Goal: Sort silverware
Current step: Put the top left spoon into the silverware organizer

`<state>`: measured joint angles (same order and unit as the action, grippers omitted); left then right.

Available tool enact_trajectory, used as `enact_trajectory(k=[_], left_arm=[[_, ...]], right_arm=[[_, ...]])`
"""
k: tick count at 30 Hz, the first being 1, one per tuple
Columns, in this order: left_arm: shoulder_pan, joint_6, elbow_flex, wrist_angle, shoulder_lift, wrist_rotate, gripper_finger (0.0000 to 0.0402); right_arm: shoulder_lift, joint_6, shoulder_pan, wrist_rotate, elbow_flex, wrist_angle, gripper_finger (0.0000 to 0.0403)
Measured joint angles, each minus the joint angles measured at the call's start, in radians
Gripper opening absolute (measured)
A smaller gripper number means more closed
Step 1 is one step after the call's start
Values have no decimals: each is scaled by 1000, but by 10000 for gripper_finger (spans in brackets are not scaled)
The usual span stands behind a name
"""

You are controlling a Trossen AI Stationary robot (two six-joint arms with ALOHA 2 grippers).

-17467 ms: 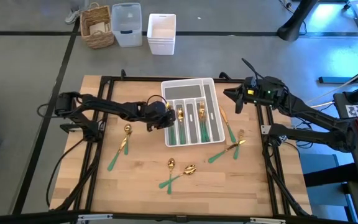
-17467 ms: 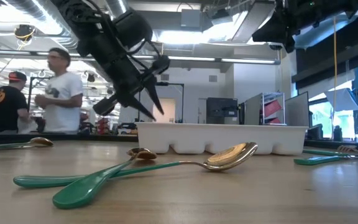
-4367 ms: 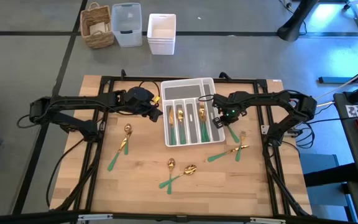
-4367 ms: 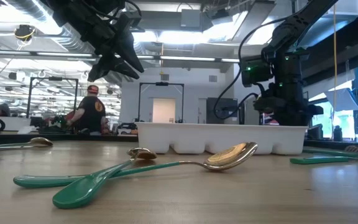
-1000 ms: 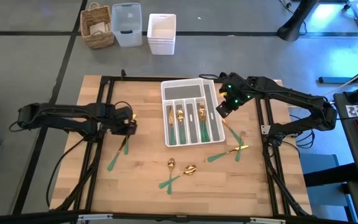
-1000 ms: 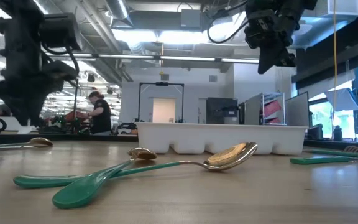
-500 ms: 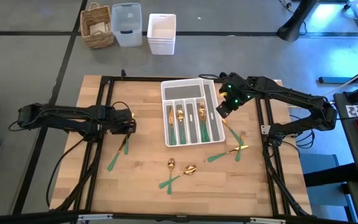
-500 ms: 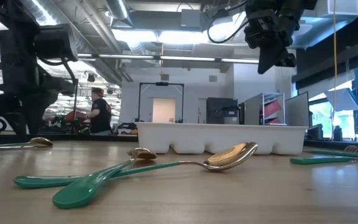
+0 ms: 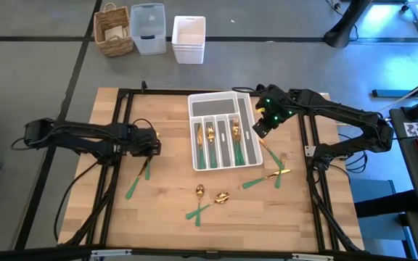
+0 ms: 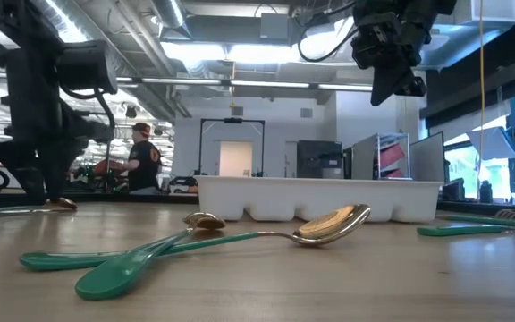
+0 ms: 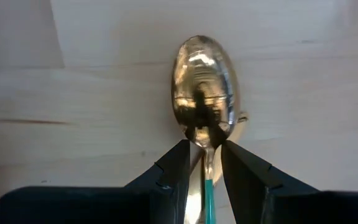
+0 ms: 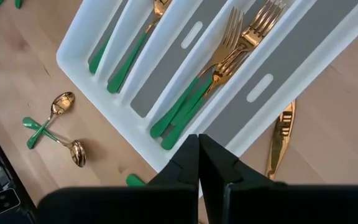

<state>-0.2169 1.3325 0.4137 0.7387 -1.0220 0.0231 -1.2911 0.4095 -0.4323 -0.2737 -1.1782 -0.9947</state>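
A loose spoon (image 9: 148,152) with a gold bowl (image 11: 204,90) and a green handle lies flat on the table's left half. My left gripper (image 11: 205,155) is down at the table (image 10: 50,199), open, with one finger on each side of the spoon's thin neck. I see no touch. My right gripper (image 12: 199,146) is shut and empty, hovering above the right edge of the white tray (image 9: 247,109). The tray holds a knife, a spoon and several forks (image 12: 219,68). Two crossed spoons (image 9: 209,199) and more pieces (image 9: 267,174) lie loose on the table.
A gold knife-like piece (image 12: 281,140) lies just right of the tray. A wicker basket (image 9: 113,30), a clear bin (image 9: 148,29) and a white bin (image 9: 189,38) stand on the floor beyond the far edge. Black frame rails (image 9: 115,174) cross the table. A person (image 10: 141,161) stands far behind.
My left gripper has come down to the table and shifted toward the table's left, ending at the spoon's neck. The spoon has stayed where it lay.
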Motion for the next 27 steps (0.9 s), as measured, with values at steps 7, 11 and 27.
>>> enact_trajectory(k=[7,11,27], left_arm=[[0,-4,5,-1,-69,0,85],[0,-4,4,-7,-72,0,59],[1,27,-1,-49,-1,-60,7]], right_arm=[[0,-25,0,0,0,0,5],[0,-26,0,0,0,0,5],[0,-87,0,0,0,0,5]])
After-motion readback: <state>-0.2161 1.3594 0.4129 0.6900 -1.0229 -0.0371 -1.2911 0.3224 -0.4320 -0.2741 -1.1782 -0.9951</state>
